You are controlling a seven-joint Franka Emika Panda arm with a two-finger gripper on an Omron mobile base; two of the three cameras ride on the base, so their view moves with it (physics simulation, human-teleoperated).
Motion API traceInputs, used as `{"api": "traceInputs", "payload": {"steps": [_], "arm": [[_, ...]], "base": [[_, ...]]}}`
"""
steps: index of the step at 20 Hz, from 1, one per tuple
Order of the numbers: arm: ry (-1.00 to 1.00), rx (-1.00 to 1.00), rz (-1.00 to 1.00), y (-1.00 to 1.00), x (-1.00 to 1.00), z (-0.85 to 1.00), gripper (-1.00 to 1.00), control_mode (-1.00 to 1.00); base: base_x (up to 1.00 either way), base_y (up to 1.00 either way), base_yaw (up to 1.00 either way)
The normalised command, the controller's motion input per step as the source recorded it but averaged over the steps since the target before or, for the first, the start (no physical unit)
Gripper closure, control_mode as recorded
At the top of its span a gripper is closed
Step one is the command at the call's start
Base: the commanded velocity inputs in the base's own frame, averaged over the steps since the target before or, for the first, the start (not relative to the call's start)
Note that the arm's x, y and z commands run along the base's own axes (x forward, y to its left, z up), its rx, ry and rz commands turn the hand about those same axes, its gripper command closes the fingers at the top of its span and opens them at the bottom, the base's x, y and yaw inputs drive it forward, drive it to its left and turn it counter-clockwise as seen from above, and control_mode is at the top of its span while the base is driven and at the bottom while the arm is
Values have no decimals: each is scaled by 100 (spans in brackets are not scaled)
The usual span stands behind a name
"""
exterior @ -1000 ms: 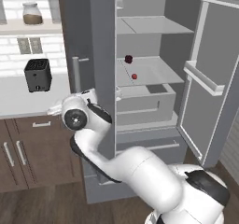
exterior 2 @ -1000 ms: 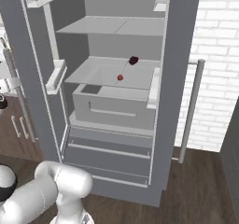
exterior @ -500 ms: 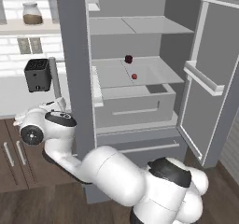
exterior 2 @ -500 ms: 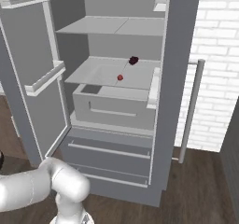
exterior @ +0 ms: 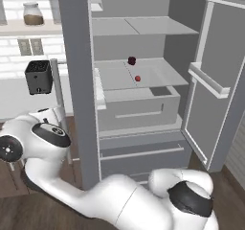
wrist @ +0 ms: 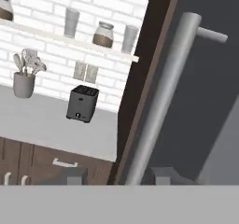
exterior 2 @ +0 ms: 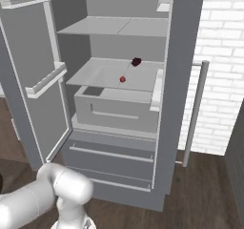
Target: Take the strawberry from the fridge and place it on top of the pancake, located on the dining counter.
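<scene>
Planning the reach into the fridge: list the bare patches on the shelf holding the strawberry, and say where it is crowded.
On the middle shelf, the left half is bare, from the left wall to the strawberry; the right side, toward the open right door, is bare too. Crowded: the centre, where the dark maroon lump sits just behind the strawberry. The top shelf is bare.

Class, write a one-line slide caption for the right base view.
Open fridge with a strawberry and a darker lump on its middle shelf.

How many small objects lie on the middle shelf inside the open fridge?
2. The bright red strawberry lies near the shelf's front edge; a darker maroon lump sits behind it, further back. Others may be hidden in the drawer below.
</scene>
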Motion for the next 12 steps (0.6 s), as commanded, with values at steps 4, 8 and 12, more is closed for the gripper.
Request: {"api": "traceInputs", "payload": {"steps": [4, 8, 12], "arm": [[16, 0, -1, -100, -36, 33, -100, -100], [29, 0, 0, -100, -22, 49, -100, -100], [25, 1, 0, -100, -31, 40, -100, -100]], "base": [[0, 0, 0], [0, 0, 0], [0, 0, 0]]}}
